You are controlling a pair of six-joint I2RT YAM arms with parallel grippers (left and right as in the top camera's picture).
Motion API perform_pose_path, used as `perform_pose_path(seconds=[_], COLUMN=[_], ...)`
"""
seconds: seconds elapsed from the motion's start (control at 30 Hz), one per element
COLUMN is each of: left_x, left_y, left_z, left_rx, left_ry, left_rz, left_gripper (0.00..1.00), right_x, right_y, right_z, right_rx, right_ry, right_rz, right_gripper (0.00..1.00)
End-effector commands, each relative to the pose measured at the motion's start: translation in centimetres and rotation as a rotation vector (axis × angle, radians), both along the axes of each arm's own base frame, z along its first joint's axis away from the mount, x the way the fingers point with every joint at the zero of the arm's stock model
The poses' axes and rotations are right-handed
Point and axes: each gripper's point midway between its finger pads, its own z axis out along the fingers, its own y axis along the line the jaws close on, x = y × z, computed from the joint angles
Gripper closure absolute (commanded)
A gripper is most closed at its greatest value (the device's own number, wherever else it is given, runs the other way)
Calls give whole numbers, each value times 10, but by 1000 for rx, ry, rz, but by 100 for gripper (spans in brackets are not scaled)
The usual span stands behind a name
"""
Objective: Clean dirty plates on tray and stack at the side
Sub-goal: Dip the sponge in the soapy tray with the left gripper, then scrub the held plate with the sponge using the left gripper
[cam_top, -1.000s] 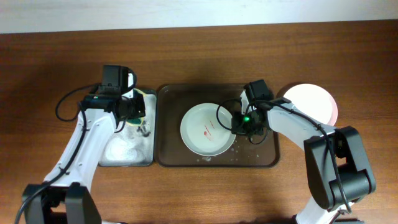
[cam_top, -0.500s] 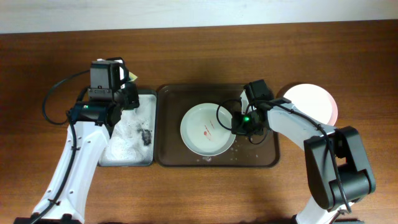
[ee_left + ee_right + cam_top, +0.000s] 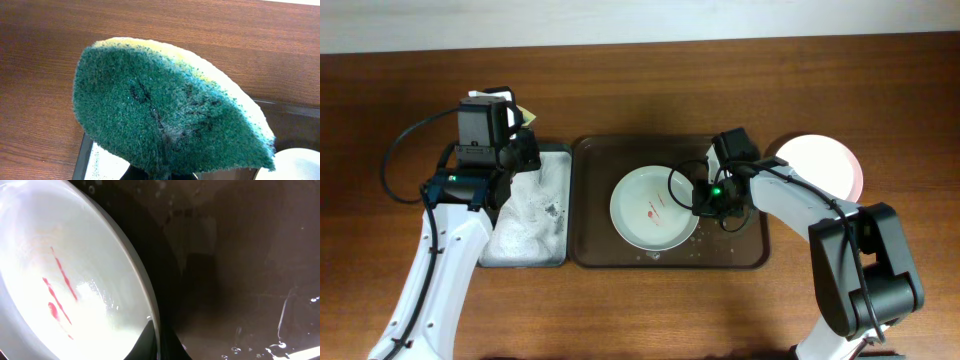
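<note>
A white plate (image 3: 655,208) with red smears lies in the dark brown tray (image 3: 592,200). My right gripper (image 3: 701,205) is shut on its right rim. In the right wrist view the fingers (image 3: 157,342) pinch the rim of the plate (image 3: 60,280) above the wet tray floor (image 3: 240,280). Another white plate (image 3: 820,162) lies on the table to the right of the tray. A third plate does not show. My left gripper (image 3: 520,152) is shut on a green and yellow sponge (image 3: 165,115), held above the back of the small tray. The sponge hides its fingers.
A smaller tray (image 3: 525,228) with white soap foam stands left of the brown tray. Water drops lie on the brown tray's front and right floor. Bare wooden table (image 3: 640,310) lies in front and behind.
My left gripper has lifted the sponge out of the foam and moved it back and left. The right gripper and the plate have not moved.
</note>
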Motion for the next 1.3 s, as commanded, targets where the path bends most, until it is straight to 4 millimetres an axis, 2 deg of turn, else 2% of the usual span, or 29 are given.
perform_pose_path(seconds=[0.0,0.13,0.27,0.4,0.5,0.53,0.6,0.73,0.83,0.93,1.0,1.07,1.27], left_x=[2,1,-4,-13,-23,-31,-38,-50,-51,-41,-36,-33,-31], left_y=[3,3,3,4,1,-5,-6,-12,-24,-35,-52,-81,-126], left_z=[18,18,6,-29,-62,-87,-111,-143,-141,-124,-109,-96,-97], left_rx=[7,6,7,13,2,-24,-26,-49,-107,-158,-236,-353,-464], left_ry=[-48,-45,-8,77,166,234,301,413,424,403,386,363,370], left_rz=[11,9,8,11,-1,-25,-29,-47,-85,-121,-176,-273,-255], left_gripper=[100,100,100,100,100,100,100,100,100,100,100,100,100], right_x=[-3,-3,-3,-3,-3,-3,-3,-3,-4,-4,-4,-4,-4], right_y=[-9,-9,-9,-9,-9,-9,-9,-9,-10,-10,-10,-10,-10], right_z=[-11,-11,-11,-11,-11,-11,-11,-11,-11,-11,-11,-11,-11], right_rx=[-81,-82,-82,-81,-81,-81,-81,-81,-82,-82,-82,-82,-82], right_ry=[-1,-1,-1,0,0,0,0,0,3,4,3,3,3], right_rz=[9,8,8,9,9,8,9,9,9,9,9,9,9], right_gripper=[96,96,96,96,96,96,96,96,96,96,96,96,96])
